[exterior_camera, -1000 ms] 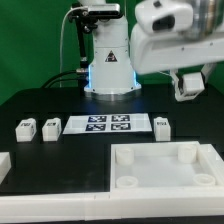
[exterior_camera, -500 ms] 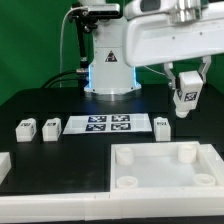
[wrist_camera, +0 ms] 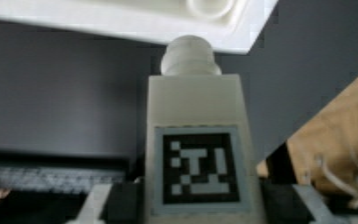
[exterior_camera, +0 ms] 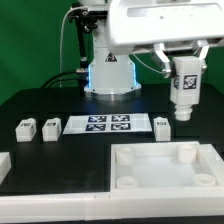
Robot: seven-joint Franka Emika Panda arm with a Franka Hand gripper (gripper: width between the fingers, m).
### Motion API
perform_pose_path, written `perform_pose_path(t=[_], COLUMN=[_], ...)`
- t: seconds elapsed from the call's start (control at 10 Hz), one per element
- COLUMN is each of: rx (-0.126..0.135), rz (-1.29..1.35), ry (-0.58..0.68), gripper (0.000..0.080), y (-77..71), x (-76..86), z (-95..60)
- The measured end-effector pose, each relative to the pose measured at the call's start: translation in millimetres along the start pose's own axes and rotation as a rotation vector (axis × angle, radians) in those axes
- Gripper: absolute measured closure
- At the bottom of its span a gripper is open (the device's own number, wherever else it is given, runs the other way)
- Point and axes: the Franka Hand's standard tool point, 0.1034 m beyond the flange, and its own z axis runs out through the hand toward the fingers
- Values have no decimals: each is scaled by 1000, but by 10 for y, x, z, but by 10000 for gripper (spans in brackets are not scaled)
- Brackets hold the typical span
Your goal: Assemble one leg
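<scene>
Black table (exterior_camera: 70, 160), plain green wall (exterior_camera: 30, 35) behind.

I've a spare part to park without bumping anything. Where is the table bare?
Bare table lies between the marker board and the tray part, toward the exterior view's left. Crowded on its right: the claw holds a leg near a loose leg.

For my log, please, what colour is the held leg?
White leg, black-and-white tag; wrist view.

White arm (exterior_camera: 150, 28), black cable (exterior_camera: 72, 45) — blue-lit base (exterior_camera: 108, 78)
</scene>
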Motion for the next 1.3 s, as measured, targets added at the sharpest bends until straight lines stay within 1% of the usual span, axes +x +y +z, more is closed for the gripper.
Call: perform_pose_path(t=[0.1,0.3,0.4,0.6,0.8,1.0,1.2,1.3], rx=[4,6,10,22,31,40,42,44], rz=[0,0,0,5,9,13,14,15], ry=[-22,-34,-47,-44,-54,-63,-68,-74], gripper=[507,507,507,507,507,507,507,507], y=[-10,-11,-4,-59,-106,-189,-205,-215], x=[-45,-44,-53,63,32,-39,-65,-103], z=[24,32,112,309,504,633,687,731])
